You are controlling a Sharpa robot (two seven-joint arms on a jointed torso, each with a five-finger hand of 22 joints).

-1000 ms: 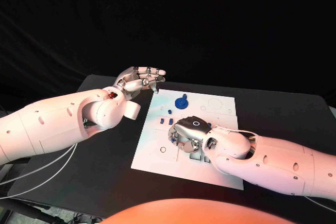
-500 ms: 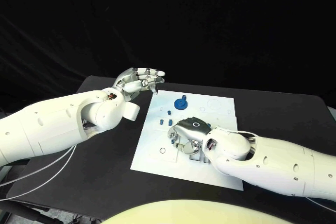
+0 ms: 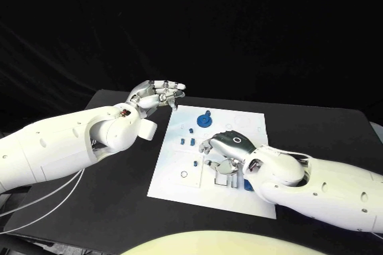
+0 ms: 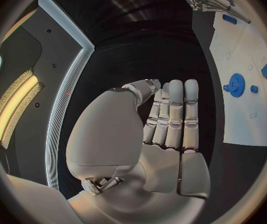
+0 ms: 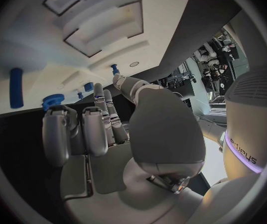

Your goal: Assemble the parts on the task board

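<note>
The right hand (image 3: 226,150) is held over the task board's (image 3: 180,169) middle, fingers spread, empty, nearest the parts (image 3: 188,139). The left hand (image 3: 160,93) is held off the board's far left corner, fingers loosely curled, empty.

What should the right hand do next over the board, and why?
Probably lower the right hand a little and close its fingers on one of the small blue parts beside it. The hand hovers over the task board holding nothing, as the right wrist view shows, while the left hand waits off the board's corner.

My left hand (image 3: 158,92) hangs raised, fingers straight and together, holding nothing, while my right hand (image 3: 224,150) hovers low, fingers loosely curled.
</note>
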